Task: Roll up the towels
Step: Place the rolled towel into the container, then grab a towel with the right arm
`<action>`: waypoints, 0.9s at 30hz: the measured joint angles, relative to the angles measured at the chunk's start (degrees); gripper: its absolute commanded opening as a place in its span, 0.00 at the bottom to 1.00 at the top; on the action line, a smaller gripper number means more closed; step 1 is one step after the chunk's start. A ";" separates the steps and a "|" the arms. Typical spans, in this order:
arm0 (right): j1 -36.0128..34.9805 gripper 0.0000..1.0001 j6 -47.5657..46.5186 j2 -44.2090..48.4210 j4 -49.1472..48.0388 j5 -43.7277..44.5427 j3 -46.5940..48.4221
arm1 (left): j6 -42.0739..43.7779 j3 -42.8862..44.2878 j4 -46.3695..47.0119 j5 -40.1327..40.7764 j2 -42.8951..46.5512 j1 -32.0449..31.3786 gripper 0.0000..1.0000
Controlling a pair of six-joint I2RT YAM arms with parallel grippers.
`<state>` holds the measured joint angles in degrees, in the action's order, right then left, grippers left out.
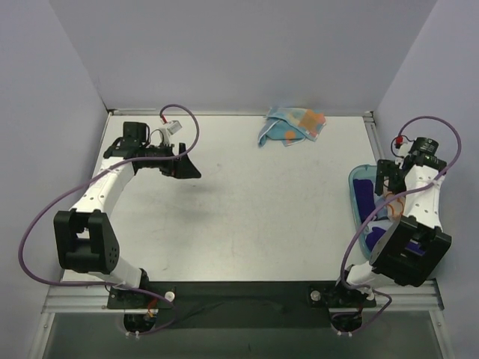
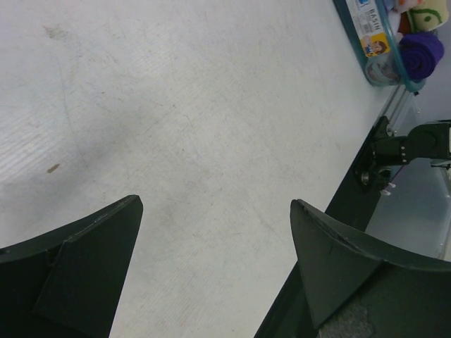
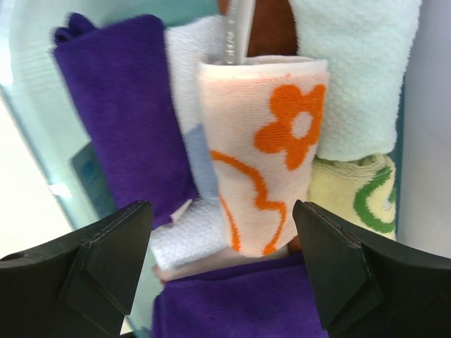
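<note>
The light blue towel with orange and yellow dots (image 1: 292, 126) lies crumpled at the back of the table, right of centre. The white towel with orange prints (image 3: 264, 155) is rolled and lies in the tray among other rolled cloths; a bit of it shows in the top view (image 1: 394, 206). My right gripper (image 3: 220, 205) hangs open just above this roll, one finger on each side, not touching it. My left gripper (image 2: 215, 201) is open and empty over bare table at the back left (image 1: 187, 166), far from both towels.
A light blue tray (image 1: 353, 187) stands at the right edge and holds purple rolled cloths (image 3: 120, 105), a white roll (image 3: 359, 70) and a yellow-green one (image 3: 359, 190). The tray also shows in the left wrist view (image 2: 373, 49). Walls enclose the table on three sides.
</note>
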<state>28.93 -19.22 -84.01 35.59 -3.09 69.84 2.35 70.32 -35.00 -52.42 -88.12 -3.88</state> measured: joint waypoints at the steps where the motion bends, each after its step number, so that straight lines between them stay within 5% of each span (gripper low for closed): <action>1: -0.48 0.85 0.44 0.33 0.31 -0.83 0.33 | 0.15 0.72 -0.04 0.72 0.02 0.00 0.97; 11: -21.29 0.85 5.38 -1.20 2.95 -4.98 13.94 | -2.01 11.91 0.52 10.88 0.02 6.14 0.97; 17: -33.83 0.84 4.11 -17.68 1.95 -2.95 29.49 | -0.28 11.82 1.62 14.78 0.48 9.68 0.97; 27: -47.82 0.83 -5.11 -47.36 1.16 6.88 52.72 | 5.68 -1.16 2.64 20.79 10.91 9.57 0.97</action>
<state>-18.90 -24.34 -131.37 36.75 3.79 122.56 8.03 69.17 -32.36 -31.64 -77.21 5.69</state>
